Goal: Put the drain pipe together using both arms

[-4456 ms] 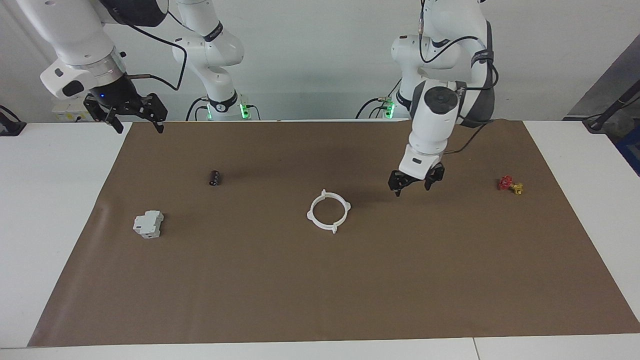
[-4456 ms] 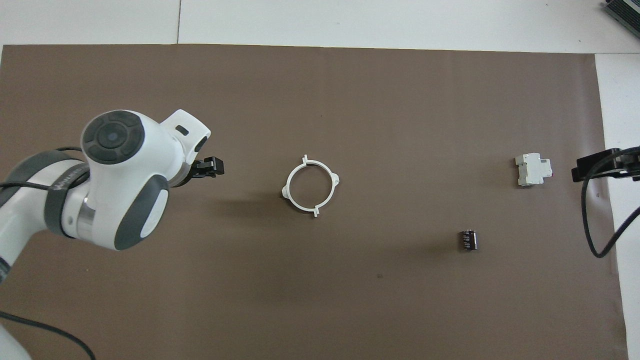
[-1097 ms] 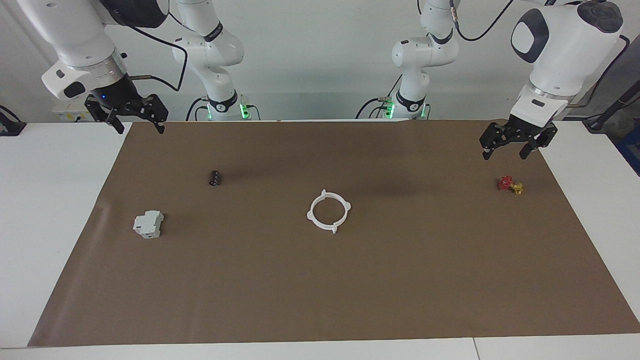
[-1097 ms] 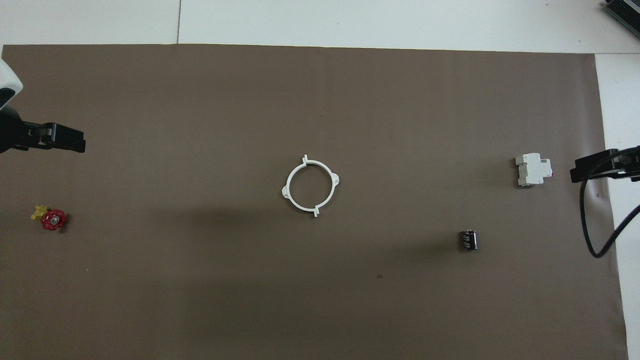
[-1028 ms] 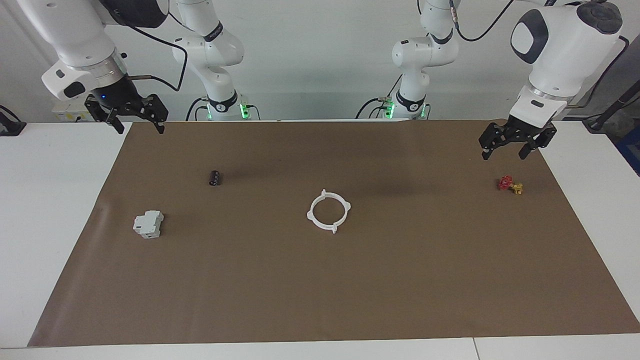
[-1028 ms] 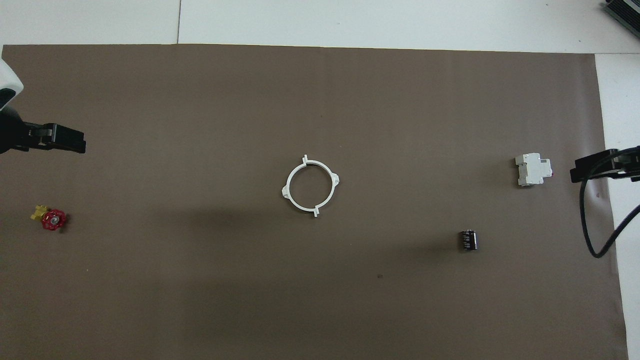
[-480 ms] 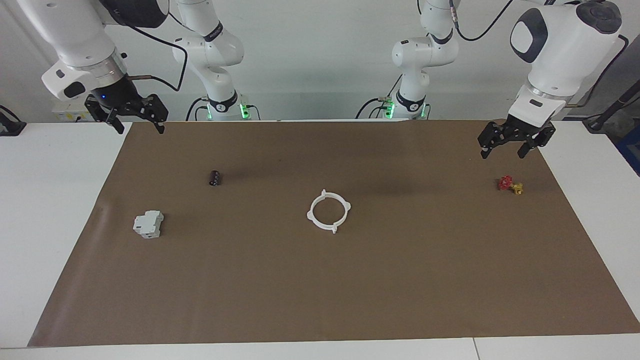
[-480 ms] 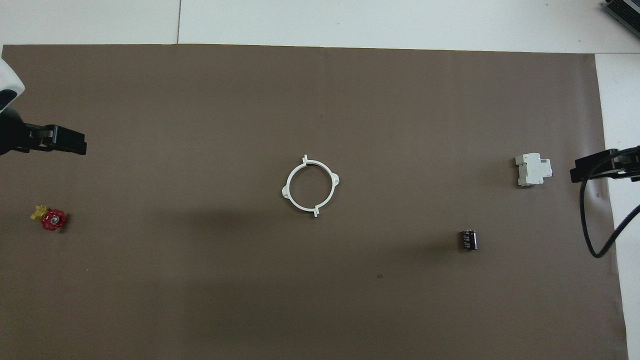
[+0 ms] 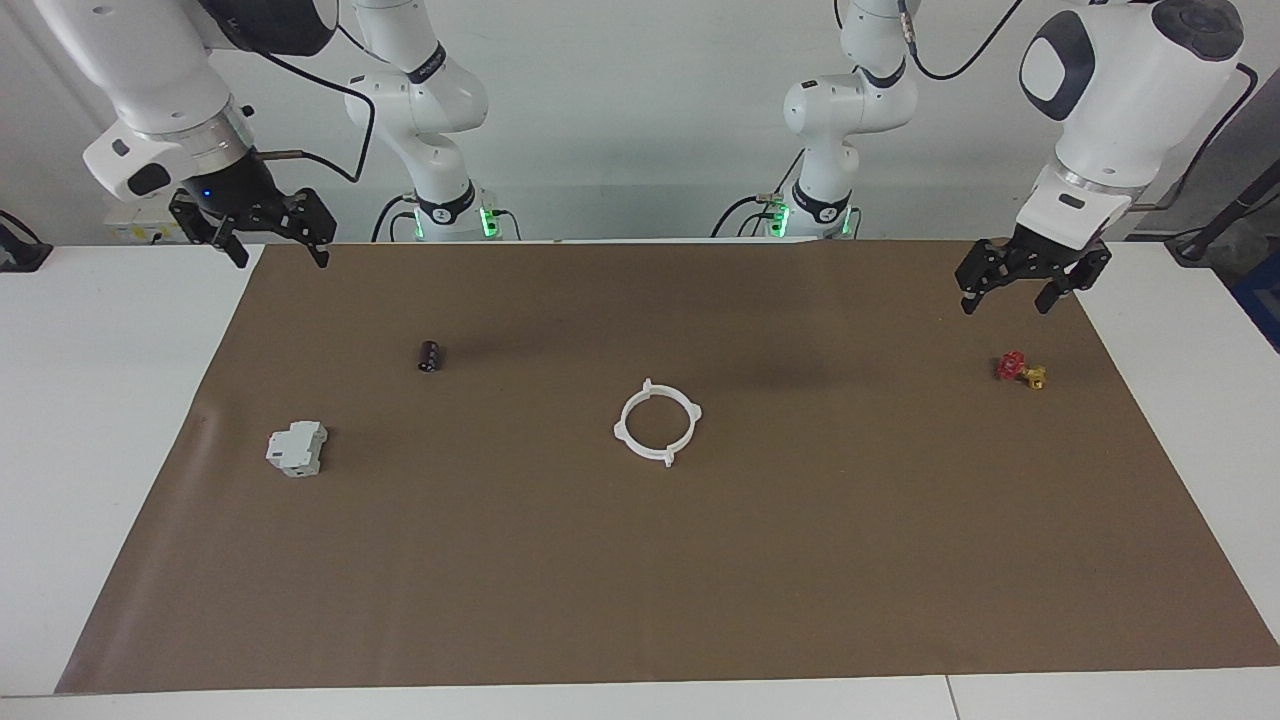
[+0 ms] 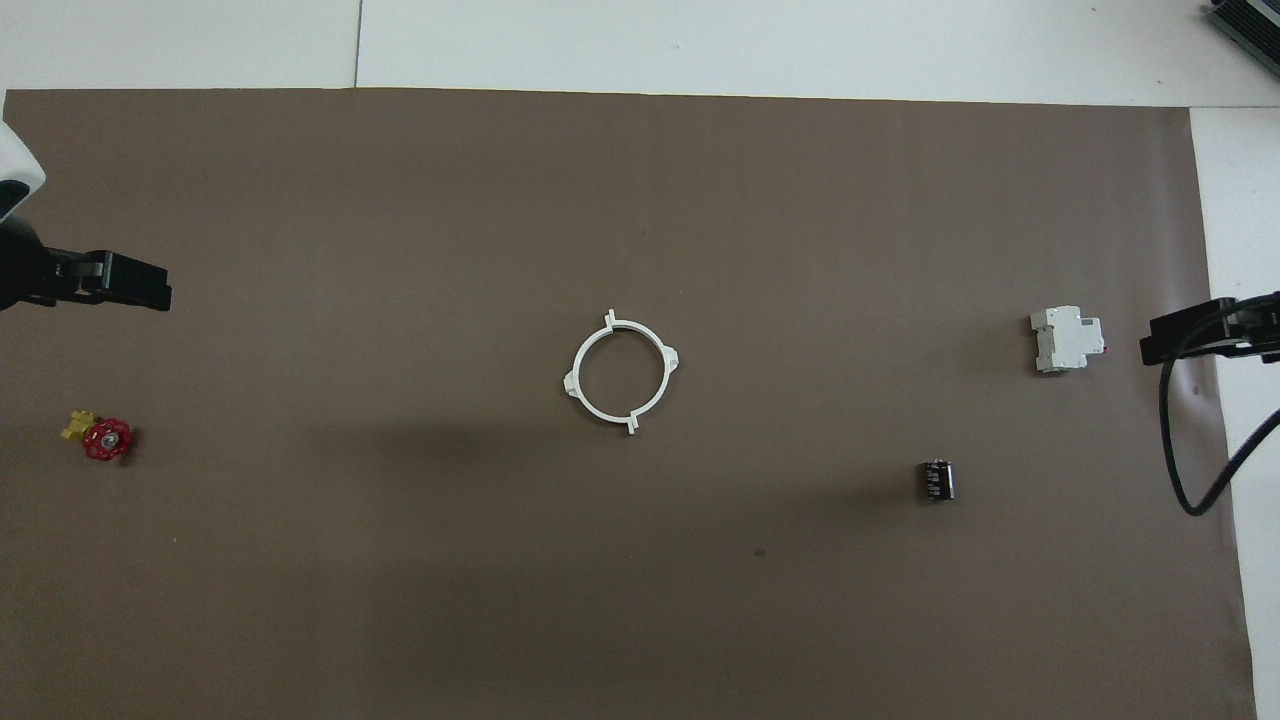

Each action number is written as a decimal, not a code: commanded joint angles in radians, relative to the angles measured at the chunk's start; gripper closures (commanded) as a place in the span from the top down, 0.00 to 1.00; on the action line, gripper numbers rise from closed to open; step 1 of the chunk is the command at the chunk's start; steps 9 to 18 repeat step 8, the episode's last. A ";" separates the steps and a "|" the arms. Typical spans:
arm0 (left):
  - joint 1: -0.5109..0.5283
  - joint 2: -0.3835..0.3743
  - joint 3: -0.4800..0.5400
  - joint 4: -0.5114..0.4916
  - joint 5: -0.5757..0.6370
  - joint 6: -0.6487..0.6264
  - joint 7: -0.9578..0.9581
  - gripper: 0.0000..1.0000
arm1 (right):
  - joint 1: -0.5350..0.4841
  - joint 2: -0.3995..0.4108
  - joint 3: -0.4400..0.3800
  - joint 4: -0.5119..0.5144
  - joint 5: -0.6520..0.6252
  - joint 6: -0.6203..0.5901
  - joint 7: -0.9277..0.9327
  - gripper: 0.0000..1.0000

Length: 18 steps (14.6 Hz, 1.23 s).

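Observation:
The drain pipe (image 9: 620,430) lies flat in the middle of the brown mat as one joined white ring with four tabs; it also shows in the overhead view (image 10: 572,382). No gripper touches it. My left gripper (image 9: 1006,298) is open and empty, raised over the mat's edge at the left arm's end, above and beside the red-and-yellow valve; its tip shows in the overhead view (image 10: 140,285). My right gripper (image 9: 280,254) is open and empty. It waits raised over the mat's edge at the right arm's end, and shows in the overhead view (image 10: 1180,340).
A small red-and-yellow valve (image 9: 1020,370) lies at the left arm's end. A grey-white boxy block (image 9: 297,448) and a small dark cylinder (image 9: 429,355) lie toward the right arm's end. The brown mat (image 9: 700,580) covers most of the white table.
The left arm has pulled away from beside the ring to the left arm's end and risen; in the last second it barely drifts. The ring and the right arm have not moved.

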 commanded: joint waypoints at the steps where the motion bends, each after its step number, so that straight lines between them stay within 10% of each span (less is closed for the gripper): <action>1: -0.012 -0.012 0.008 0.009 -0.013 -0.030 -0.002 1.00 | -0.001 -0.007 0.002 -0.015 -0.014 0.024 -0.018 1.00; 18: -0.012 -0.012 0.008 0.009 -0.013 -0.028 -0.002 1.00 | -0.002 -0.007 0.000 -0.023 -0.014 0.073 -0.021 1.00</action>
